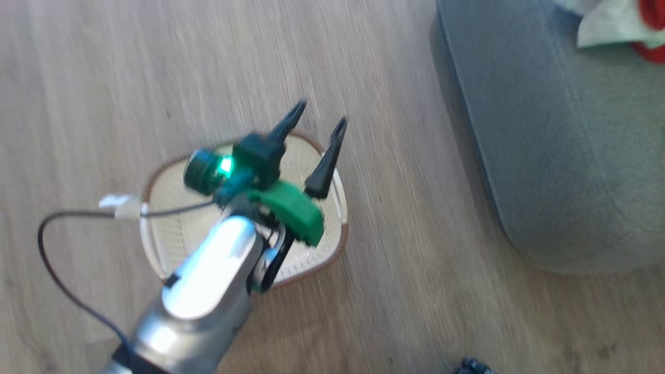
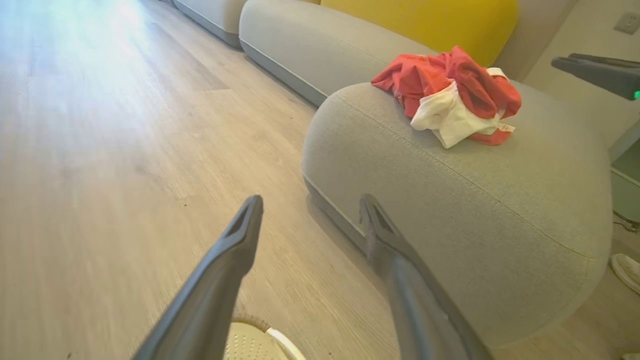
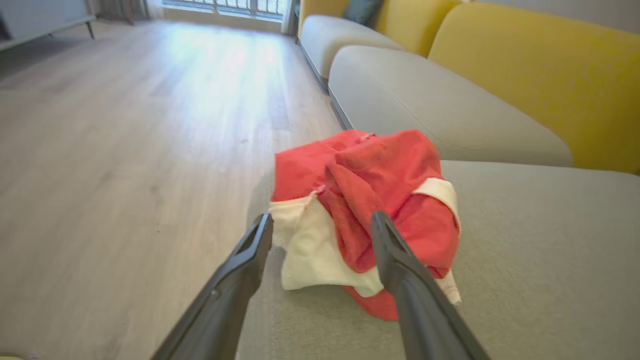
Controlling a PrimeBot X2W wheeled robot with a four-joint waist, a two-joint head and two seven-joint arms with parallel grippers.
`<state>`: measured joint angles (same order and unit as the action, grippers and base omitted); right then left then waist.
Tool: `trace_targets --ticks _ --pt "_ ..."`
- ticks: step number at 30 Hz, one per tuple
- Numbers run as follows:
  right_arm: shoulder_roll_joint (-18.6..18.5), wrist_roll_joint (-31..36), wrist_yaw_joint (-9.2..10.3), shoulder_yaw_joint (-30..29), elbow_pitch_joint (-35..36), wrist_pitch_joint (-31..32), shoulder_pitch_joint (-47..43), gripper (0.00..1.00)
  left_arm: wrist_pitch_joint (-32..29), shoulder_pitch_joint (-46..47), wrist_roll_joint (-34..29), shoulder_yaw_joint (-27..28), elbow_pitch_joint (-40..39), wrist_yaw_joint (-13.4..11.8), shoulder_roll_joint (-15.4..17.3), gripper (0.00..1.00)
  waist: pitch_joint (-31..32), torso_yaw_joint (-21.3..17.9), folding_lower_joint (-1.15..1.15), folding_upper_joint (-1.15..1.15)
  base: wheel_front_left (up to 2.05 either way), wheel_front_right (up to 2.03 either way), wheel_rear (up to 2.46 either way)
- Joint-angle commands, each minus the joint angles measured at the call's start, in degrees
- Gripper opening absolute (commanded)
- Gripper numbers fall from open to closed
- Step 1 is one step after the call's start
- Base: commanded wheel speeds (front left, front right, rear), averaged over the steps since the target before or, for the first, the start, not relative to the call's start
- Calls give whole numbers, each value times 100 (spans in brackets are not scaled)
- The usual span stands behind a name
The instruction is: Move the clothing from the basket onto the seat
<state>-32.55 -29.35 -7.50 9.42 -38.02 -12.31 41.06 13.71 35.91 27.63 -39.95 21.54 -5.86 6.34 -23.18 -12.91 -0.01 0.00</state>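
Clothing [image 3: 370, 200]: you have a crumpled heap of bright red soft fabric with white trim and a white cloth part. It lies on top of the seat, near the rounded end. The head view catches only a corner of the clothing [image 1: 613, 26], at the upper right.

Seat [image 2: 450, 210]: a large grey fabric-upholstered cushion with a rounded corner and a light double stitching line. It stands on the floor near the basket, not touching it.

Basket [image 1: 166, 192]: a small cream-white perforated plastic basket with a brown woven-look rim. It sits on the floor below your left arm, and its perforated bottom shows on either side of that arm.

Left gripper [image 1: 319, 115]: your two long dark fingers are spread apart with nothing between them. They hover above the basket's far rim and point towards the seat's lower edge.

Right gripper [image 3: 321, 220]: the fingers are spread and grip nothing, aimed at the heap from over the seat. From the left wrist view these fingers [image 2: 595, 75] hang raised to one side, clear of the fabric.

Floor [image 1: 104, 78]: pale wood planks.

Backrests [image 3: 540, 75]: mustard-yellow padded backs behind the grey cushions.
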Motion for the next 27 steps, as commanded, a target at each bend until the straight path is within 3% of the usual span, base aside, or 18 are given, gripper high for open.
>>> trace_targets --ticks 1,4,10,17,27 --pt "-18 -39 1 46 338 -98 -415 100 71 -107 60 243 -121 -57 73 100 691 282 1 0 0 0 0" --pt "382 73 1 -14 1071 -196 -1314 100 108 -644 182 435 -72 -165 182 100 1150 630 1 0 0 0 0" --pt "1248 420 1 -216 1881 -257 -2544 100 125 -1463 298 774 -73 -315 384 100 1700 1146 1 0 0 0 0" --pt "2037 1241 1 -208 1974 -267 -3329 100 128 -2409 194 1603 -293 -445 500 100 2038 1496 1 0 0 0 0" --pt "2594 1763 1 -659 1882 -268 -3810 100 129 -2992 -226 2679 -447 -257 432 100 2275 1565 1 0 0 0 0"
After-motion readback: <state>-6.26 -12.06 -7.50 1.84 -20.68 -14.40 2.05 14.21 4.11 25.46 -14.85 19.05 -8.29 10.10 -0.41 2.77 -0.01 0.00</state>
